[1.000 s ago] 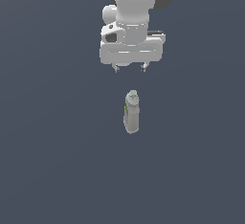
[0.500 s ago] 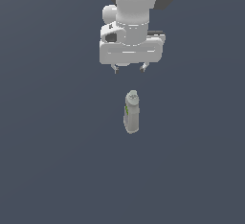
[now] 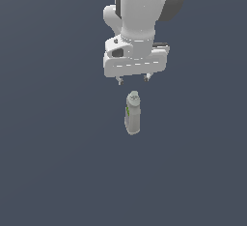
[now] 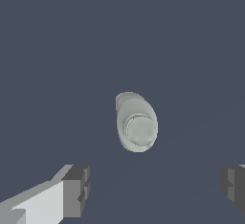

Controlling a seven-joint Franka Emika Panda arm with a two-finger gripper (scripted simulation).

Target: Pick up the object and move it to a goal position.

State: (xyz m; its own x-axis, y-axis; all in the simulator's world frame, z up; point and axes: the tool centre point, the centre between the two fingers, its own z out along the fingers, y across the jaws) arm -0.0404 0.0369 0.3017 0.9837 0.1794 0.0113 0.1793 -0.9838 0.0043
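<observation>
Bottle (image 3: 132,114) upright on floor (image 3: 53,162), below my gripper (image 3: 133,78), apart from it; wrist view shows it near centre, not between fingers (image 4: 76,189). Jaws spread wide, empty. Risk: descending misaligned, fingertip clips knobbly cap, topples narrow body. Smooth pale plastic, green-grey label, rounded shoulders; could slip in pinch.
</observation>
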